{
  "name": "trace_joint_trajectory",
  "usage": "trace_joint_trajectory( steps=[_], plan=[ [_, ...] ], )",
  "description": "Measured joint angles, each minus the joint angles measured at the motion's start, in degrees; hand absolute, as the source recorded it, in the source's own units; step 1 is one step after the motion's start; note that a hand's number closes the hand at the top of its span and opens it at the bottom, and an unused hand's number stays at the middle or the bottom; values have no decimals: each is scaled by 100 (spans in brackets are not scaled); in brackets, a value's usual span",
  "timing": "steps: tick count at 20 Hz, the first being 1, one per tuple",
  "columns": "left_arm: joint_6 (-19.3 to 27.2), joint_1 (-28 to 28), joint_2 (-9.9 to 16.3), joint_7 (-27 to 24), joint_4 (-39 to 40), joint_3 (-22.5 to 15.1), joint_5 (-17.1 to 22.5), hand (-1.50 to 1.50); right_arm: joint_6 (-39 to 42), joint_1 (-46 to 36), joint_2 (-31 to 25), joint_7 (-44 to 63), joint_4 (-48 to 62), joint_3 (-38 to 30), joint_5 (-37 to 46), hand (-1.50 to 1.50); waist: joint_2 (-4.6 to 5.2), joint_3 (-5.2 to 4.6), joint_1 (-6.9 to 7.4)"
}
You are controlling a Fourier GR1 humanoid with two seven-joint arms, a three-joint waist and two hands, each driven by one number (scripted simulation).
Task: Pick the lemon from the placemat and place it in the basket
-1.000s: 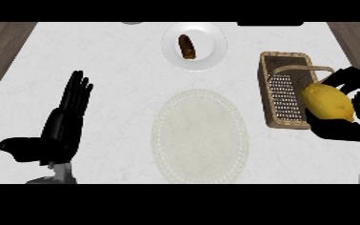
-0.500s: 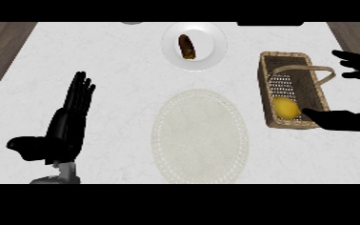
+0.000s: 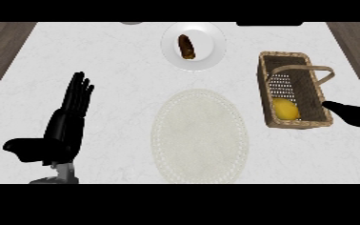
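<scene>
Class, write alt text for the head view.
A lemon lies in a wicker basket at the counter's right, beside a bare placemat. The right hand shows at the right edge; the open left hand rests at left.

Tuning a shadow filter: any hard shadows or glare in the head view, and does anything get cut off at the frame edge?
Head view: light is flat and even, with no hard shadows or glare on the counter. The lemon sits in the darker inside of the basket. The right hand is cut by the right edge, only a dark tip showing. The left hand shows in full.
</scene>
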Motion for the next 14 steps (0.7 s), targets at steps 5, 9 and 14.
trace_joint_trajectory(
  steps=[5,9,14],
  plan=[
    [41,-110,-57,90,31,-4,-48,0,8,-17,-253,257,-286,-479,-222,-150,0,0,-8],
    [15,-60,-75,-35,54,2,-63,0,71,-115,-488,562,-386,-1117,-680,-150,-4,-1,-18],
    [-3,31,-64,50,-65,4,-65,0,379,42,-865,480,-303,-2168,-1817,-150,-11,0,-44]
  ],
)
